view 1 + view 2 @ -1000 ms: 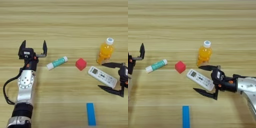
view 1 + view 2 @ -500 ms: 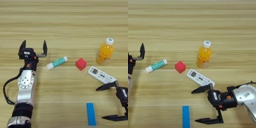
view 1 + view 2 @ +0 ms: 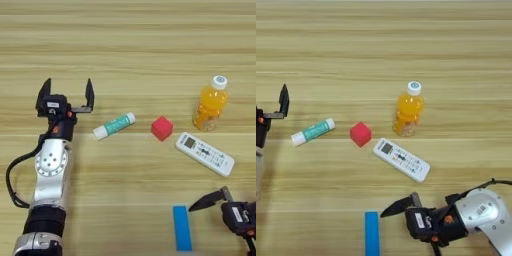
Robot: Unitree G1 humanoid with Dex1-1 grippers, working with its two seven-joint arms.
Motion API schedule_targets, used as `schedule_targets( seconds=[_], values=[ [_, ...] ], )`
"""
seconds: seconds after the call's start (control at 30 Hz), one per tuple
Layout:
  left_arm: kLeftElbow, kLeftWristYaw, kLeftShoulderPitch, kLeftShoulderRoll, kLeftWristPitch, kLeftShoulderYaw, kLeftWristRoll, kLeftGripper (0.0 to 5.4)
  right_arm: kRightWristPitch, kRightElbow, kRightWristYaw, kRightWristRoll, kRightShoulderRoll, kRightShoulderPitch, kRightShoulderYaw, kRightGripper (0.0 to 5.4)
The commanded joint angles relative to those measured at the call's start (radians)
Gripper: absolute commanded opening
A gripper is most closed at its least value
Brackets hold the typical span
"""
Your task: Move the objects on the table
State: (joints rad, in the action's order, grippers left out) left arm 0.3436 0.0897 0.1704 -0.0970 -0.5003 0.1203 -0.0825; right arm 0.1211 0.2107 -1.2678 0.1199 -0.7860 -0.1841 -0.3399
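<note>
Remote control: lies flat and slanted on the table, right of centre, nothing touching it
Juice bottle: upright, white cap on, just behind the remote
Red cube: between the remote and the tube, apart from both
Green-and-white tube: on its side, slanted, left of the cube
Blue block: flat near the front edge, long side running front to back
Right gripper: low at the front right, just right of the blue block; one black finger tip points at the block, the other finger runs off the bottom edge; jaws look spread, holding nothing
Left gripper: parked left of the tube, fingers pointing away from the robot, wide apart, empty
Risk 1: a low sweep of the right gripper could clip the blue block and skid it
Risk 2: a reach toward the remote from this side could push it back into the bottle and tip it
Risk 3: the tube may roll if brushed
Left eye only: whole left arm and both left fingers; right gripper cut at the corner
Right eye only: right gripper's body and wrist; just one left finger at the edge
</note>
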Motion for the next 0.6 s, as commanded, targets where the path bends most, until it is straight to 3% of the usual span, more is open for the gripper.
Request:
schedule_targets(
  seconds=[0.03,0.6],
  values=[
    [-0.011,0.001,-0.007,-0.002,0.009,-0.002,0.004,5.4,0.008,-0.016,0.046,-0.019,0.017,0.007,0.001,5.38],
    [-0.002,0.005,-0.004,-0.005,0.006,0.001,0.001,5.4,-0.035,-0.029,0.116,-0.023,0.051,0.024,-0.036,5.38]
  ],
)
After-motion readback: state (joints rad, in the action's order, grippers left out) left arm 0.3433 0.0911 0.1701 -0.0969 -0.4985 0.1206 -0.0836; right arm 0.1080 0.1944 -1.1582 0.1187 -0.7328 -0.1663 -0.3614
